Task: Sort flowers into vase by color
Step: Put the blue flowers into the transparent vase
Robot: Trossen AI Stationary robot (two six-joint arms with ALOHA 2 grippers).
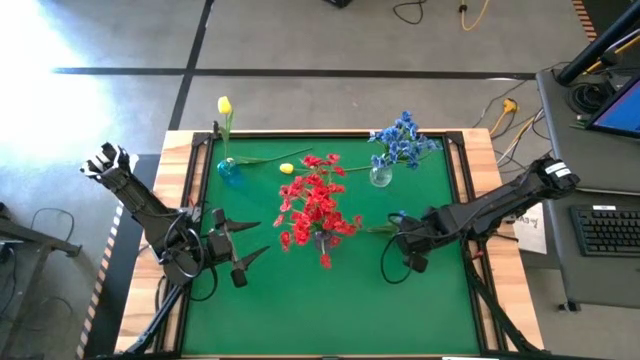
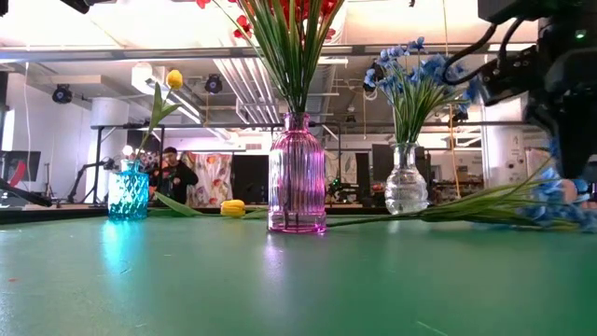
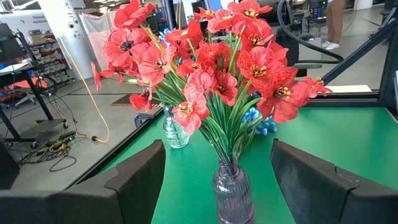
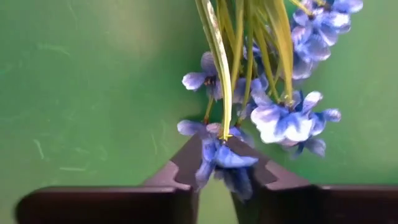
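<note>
The pink vase (image 1: pixel 322 238) mid-surface holds red flowers (image 1: pixel 315 205); the clear vase (image 1: pixel 381 176) blue ones; the teal vase (image 1: pixel 228 170) one yellow bud. The right claw (image 4: pixel 214 171) pinches a blue sprig (image 4: pixel 273 118) lying flat. The left claw (image 3: pixel 217 180) gapes, holding nothing.

A green felt-like mat (image 1: pixel 300 300) covers the table, framed by a pale wooden border (image 1: pixel 175 190). Beside the table on the right sit a black keyboard (image 1: pixel 608 232) and a white sheet of paper (image 1: pixel 528 226). Yellow and black cables (image 1: pixel 505 110) trail over the grey concrete floor. Across the room, a person in dark clothes (image 2: pixel 172 174) stands.
</note>
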